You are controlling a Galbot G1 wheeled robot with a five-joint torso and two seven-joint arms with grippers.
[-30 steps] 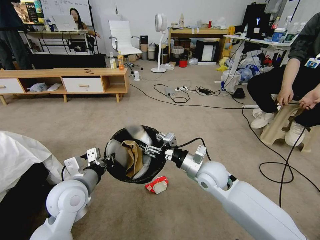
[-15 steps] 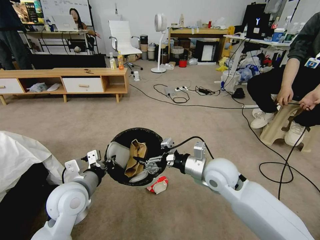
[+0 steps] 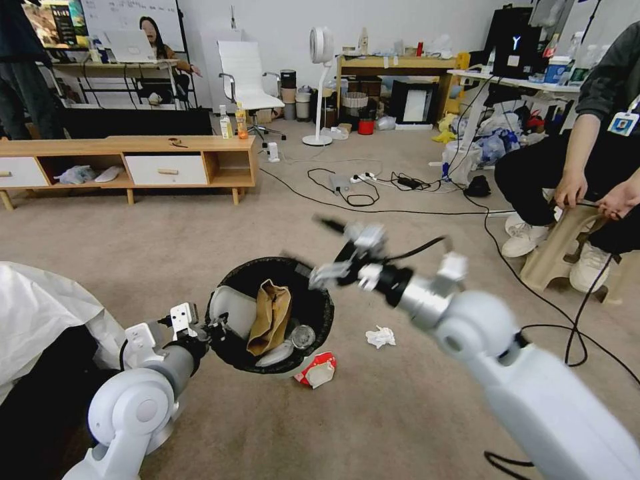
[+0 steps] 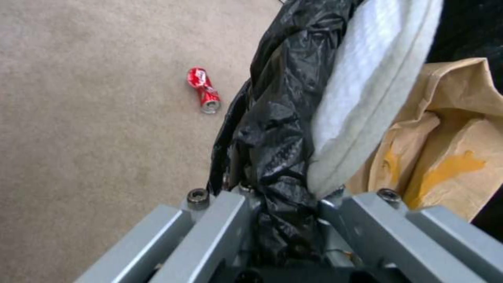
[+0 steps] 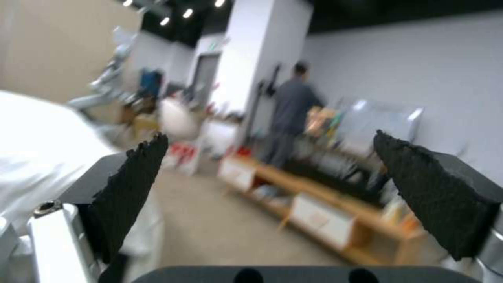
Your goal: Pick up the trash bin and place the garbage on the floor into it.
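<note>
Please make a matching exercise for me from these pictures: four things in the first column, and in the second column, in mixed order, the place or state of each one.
Things:
1. brown paper scrap
2. crumpled white tissue
3. crushed red soda can
4. right gripper

Places or states:
A. open and empty, raised above the trash bin
B. inside the bin
C. on the carpet, seen past the bin's black liner in the left wrist view
D. on the carpet, below the right arm

Pairs: 1-B, 2-D, 3-C, 4-A

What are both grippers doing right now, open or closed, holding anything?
Left gripper: closed on the trash bin at its rim.
Right gripper: jaws open, empty, raised above the bin.
</note>
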